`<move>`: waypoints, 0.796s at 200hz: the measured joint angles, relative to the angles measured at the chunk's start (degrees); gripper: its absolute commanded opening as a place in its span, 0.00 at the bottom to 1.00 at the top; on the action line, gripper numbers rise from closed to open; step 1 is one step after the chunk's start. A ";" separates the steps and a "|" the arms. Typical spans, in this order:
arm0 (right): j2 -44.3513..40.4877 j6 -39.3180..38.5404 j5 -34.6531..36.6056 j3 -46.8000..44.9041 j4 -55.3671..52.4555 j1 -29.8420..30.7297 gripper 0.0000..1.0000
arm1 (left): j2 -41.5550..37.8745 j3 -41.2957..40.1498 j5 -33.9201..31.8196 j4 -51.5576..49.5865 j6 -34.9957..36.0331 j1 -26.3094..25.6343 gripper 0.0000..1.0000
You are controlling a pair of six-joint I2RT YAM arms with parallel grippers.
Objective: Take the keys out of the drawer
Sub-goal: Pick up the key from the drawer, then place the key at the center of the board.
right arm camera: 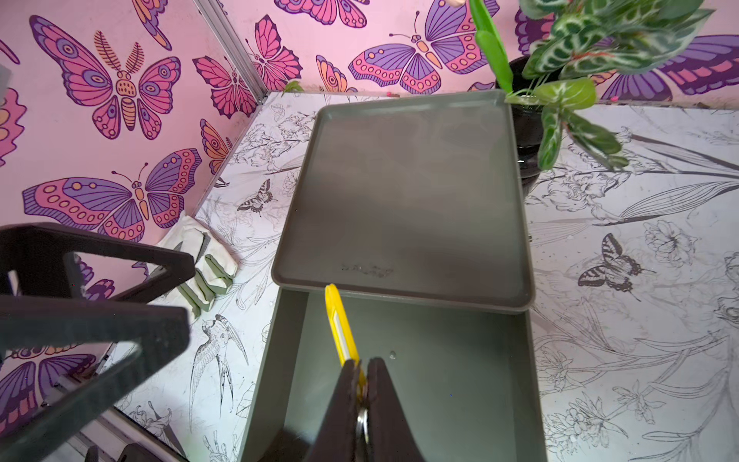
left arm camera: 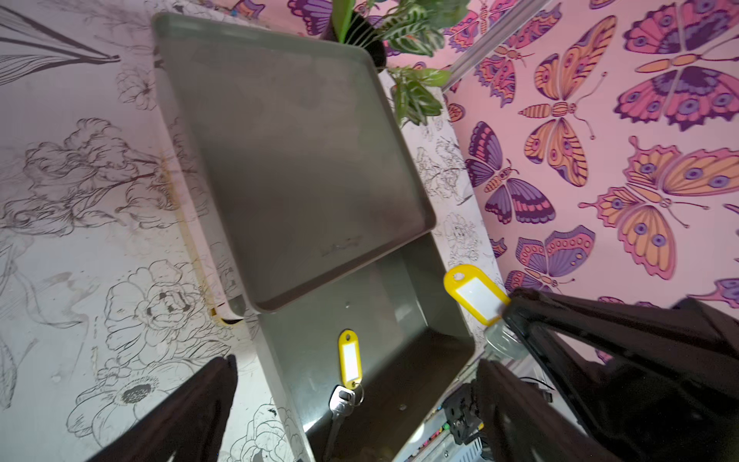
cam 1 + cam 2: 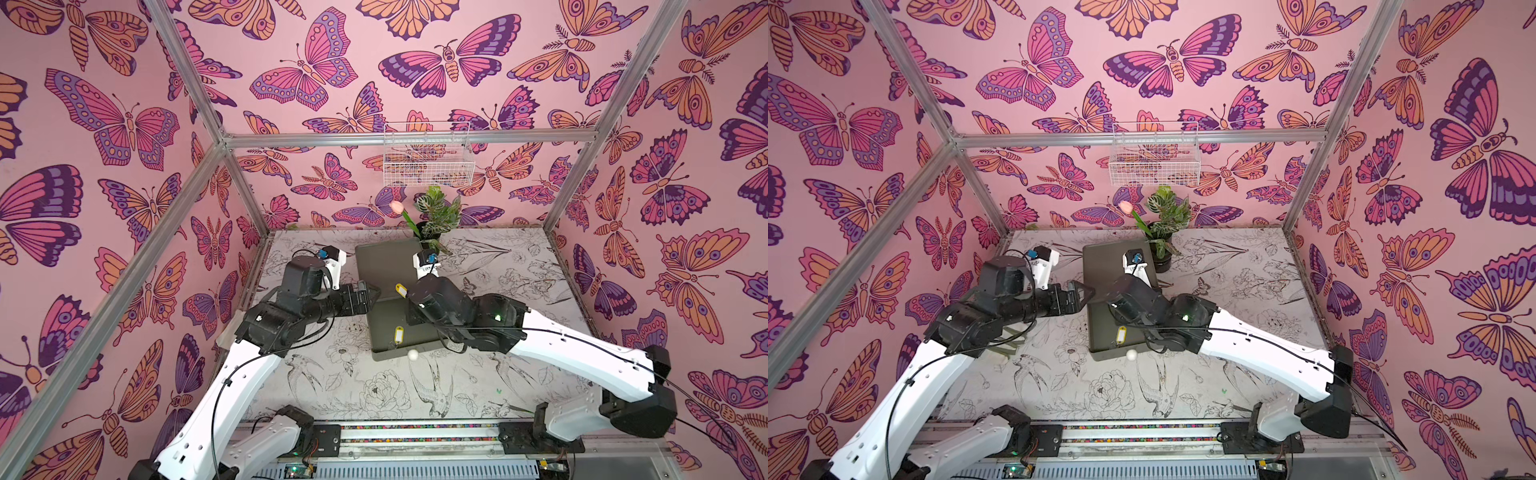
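Observation:
The grey-green drawer (image 3: 390, 355) (image 1: 264, 360) stands pulled out from under its unit. One bunch of keys with a yellow tag (image 3: 400, 334) (image 3: 1121, 334) (image 2: 350, 360) lies on the drawer floor near the front. My right gripper (image 1: 362, 364) (image 3: 409, 293) is shut on a second bunch of keys by its yellow tag (image 1: 340, 320) (image 2: 474, 292) (image 3: 401, 289), held up over the drawer's back part; the key ring shows between the fingers. My left gripper (image 2: 358, 362) (image 3: 368, 291) hangs open at the drawer's left side, holding nothing.
The unit's flat top tray (image 3: 386, 266) (image 1: 400, 200) lies behind the drawer. A potted plant (image 3: 436, 216) with a pink tulip stands at its back right. A wire basket (image 3: 428, 156) hangs on the back wall. A folded cloth bundle (image 1: 204, 272) lies left of the unit.

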 measured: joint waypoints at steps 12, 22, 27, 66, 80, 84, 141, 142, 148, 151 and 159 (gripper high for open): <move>-0.85 -0.24 0.09 0.20 -0.68 -0.37 0.11 | 0.04 0.90 2.36 0.59 -0.59 0.00 1.00; -1.57 -0.44 0.11 0.46 -1.14 -0.85 0.11 | 0.13 1.44 4.13 1.07 -1.05 0.00 1.00; -2.01 -0.61 0.11 0.52 -1.25 -1.20 0.11 | 0.22 1.64 5.05 1.33 -1.29 0.00 1.00; -6.82 -1.03 -0.85 0.31 -3.06 -6.36 0.10 | 2.62 1.79 12.35 4.15 -4.09 0.00 1.00; -9.29 -1.07 -1.62 -0.48 -3.69 -8.96 0.11 | 4.39 1.79 15.19 5.20 -5.14 -0.02 1.00; -10.12 -1.07 -1.84 -0.83 -3.93 -9.90 0.10 | 4.94 1.79 15.82 5.42 -5.40 -0.11 1.00; -19.63 -0.94 -9.01 -8.33 -7.30 -24.52 0.10 | 6.71 0.79 17.35 7.89 -8.83 -2.32 1.00; -19.78 -0.96 -9.25 -8.55 -7.32 -24.83 0.10 | 6.69 0.68 17.38 7.96 -8.87 -2.34 1.00; -20.70 -0.96 -10.32 -9.73 -7.58 -26.47 0.10 | 6.60 0.22 17.33 8.17 -9.07 -2.49 1.00; -21.11 -0.94 -10.71 -10.21 -7.78 -27.17 0.10 | 6.56 -0.02 17.29 8.17 -9.20 -2.60 1.00; -22.14 -0.94 -11.96 -11.50 -8.13 -29.07 0.10 | 6.54 -0.63 17.14 8.20 -9.44 -2.86 1.00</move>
